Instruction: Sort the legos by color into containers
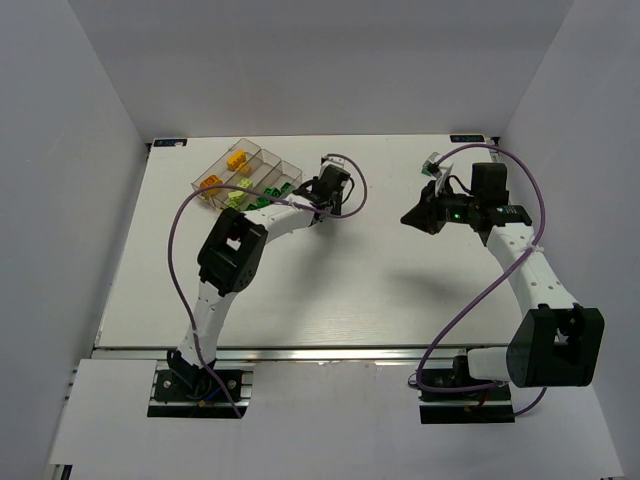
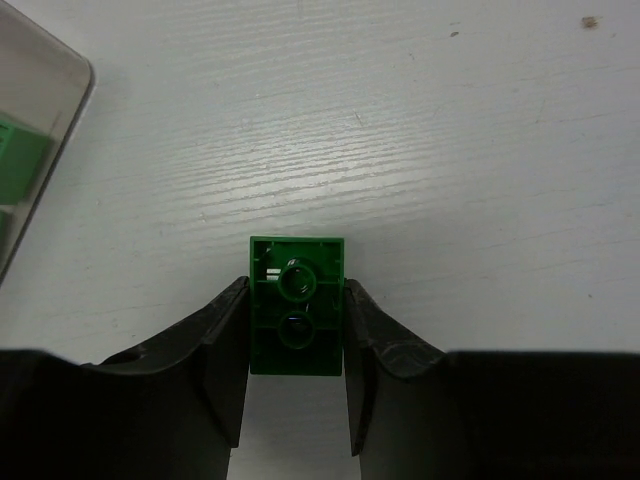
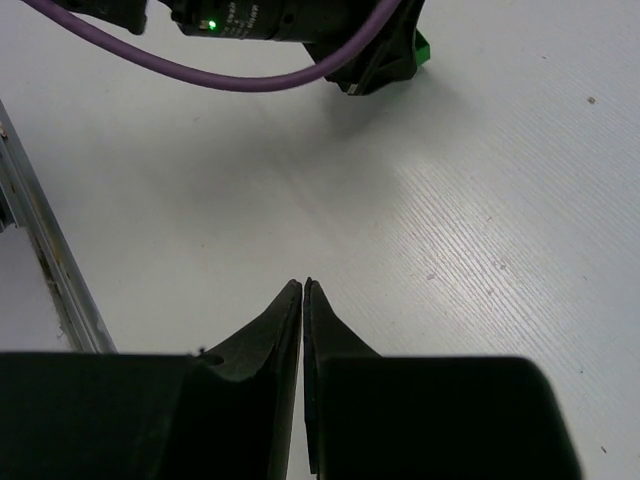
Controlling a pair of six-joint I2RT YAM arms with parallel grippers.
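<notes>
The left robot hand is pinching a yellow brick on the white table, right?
Not quite. The brick pinched by the left gripper is dark green, not yellow, as the left wrist view shows. And it is held just above the white table, with a finger against each side.

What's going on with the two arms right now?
The left gripper has its fingers against both sides of a dark green brick lifted off the table, just beside the clear tray. The tray holds yellow, orange, lime and green bricks in its compartments. The right gripper is shut and empty, hovering over bare table.
</notes>
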